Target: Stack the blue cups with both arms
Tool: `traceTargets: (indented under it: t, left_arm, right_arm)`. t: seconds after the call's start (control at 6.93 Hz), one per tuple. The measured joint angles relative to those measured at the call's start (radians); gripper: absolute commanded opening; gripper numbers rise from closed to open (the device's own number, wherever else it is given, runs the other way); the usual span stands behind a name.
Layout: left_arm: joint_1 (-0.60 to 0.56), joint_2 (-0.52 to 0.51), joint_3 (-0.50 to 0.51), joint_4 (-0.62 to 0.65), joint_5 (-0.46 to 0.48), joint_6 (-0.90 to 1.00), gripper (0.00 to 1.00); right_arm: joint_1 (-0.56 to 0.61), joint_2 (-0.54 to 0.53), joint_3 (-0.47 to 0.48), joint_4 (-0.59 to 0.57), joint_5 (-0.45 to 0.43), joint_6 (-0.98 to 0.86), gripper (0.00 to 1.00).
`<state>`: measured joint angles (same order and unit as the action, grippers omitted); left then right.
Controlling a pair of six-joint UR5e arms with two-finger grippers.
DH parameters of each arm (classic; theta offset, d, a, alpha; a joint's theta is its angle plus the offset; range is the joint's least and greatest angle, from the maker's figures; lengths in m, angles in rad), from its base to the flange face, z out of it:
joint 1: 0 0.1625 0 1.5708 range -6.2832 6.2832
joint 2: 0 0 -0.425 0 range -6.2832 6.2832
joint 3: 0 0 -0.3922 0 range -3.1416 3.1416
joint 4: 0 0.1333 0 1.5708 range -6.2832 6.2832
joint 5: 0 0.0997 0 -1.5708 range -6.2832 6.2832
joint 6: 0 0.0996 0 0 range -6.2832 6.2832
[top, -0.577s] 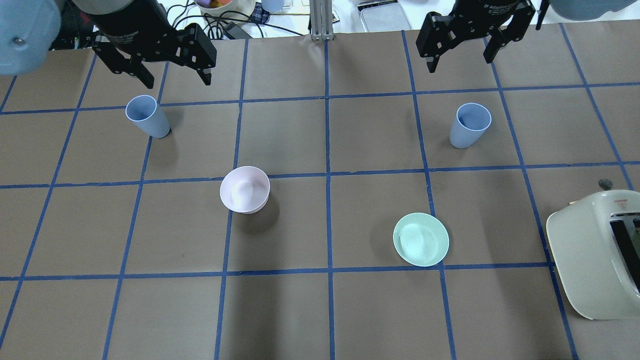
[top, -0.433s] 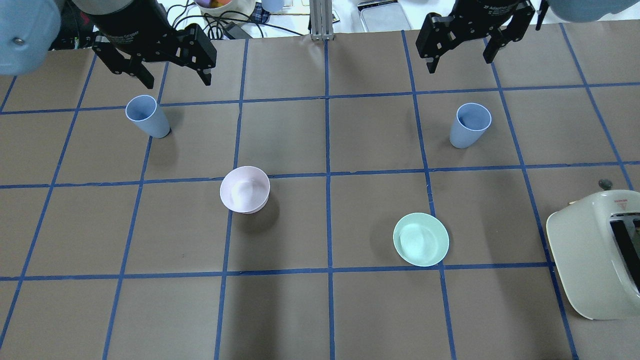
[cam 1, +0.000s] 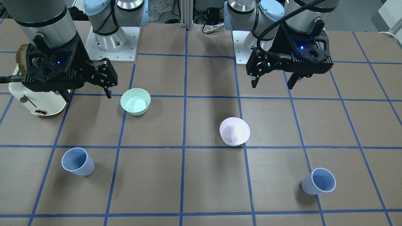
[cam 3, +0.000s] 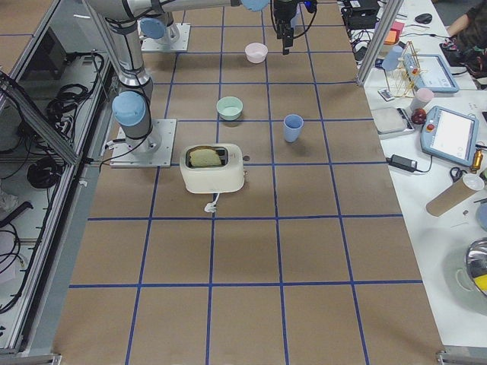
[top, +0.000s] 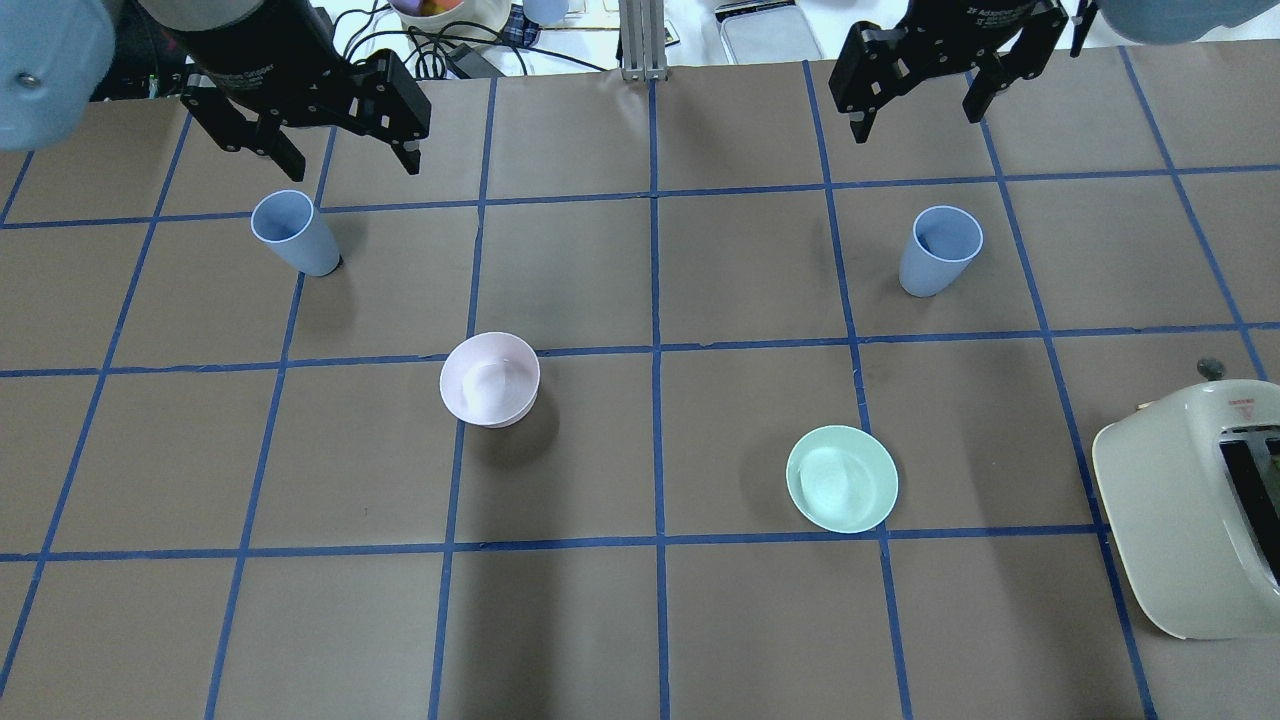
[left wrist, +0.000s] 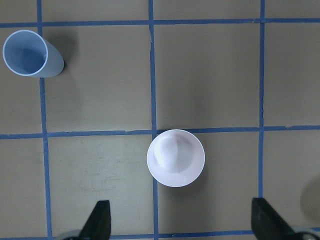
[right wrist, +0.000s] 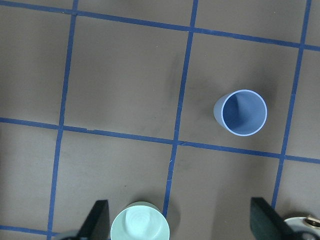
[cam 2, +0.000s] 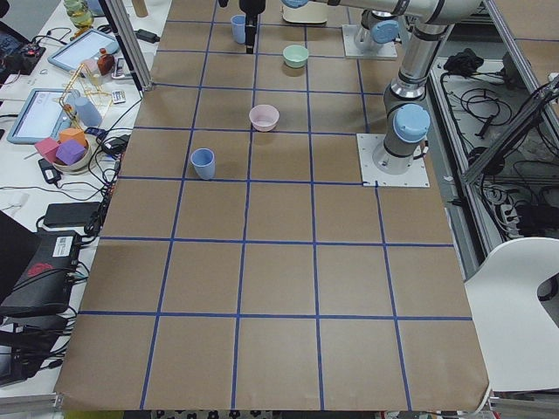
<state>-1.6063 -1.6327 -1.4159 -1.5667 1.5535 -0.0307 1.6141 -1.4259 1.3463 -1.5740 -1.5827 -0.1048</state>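
Both grippers had stayed in place in the overhead view since the earlier frame; cups unmoved. Left gripper (top: 350, 165) hung high over the table, fingers spread wide, empty; right gripper (top: 915, 125) likewise apart, empty. Left-side blue cup (top: 295, 235) and right-side blue cup (top: 938, 250) stood upright, well apart, unstacked; pink bowl (top: 490, 380) and mint bowl (top: 842, 478) sat nearer the robot; toaster (top: 1190, 500) at the right edge.
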Motion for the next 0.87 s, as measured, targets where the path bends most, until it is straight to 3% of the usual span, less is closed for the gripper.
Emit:
traceTargets:
  t: [0.58,0.87]
  left_arm:
    - [0.006,-0.005,0.0,-0.012,-0.002,0.001,1.0]
    - [0.039,-0.06,-0.006,-0.015,-0.005,0.014,1.0]
  right_arm:
    - [-0.005,0.0,0.003,0.0,0.014,0.008,1.0]
    - [-0.017,-0.005,0.004,0.012,0.017,0.013,1.0]
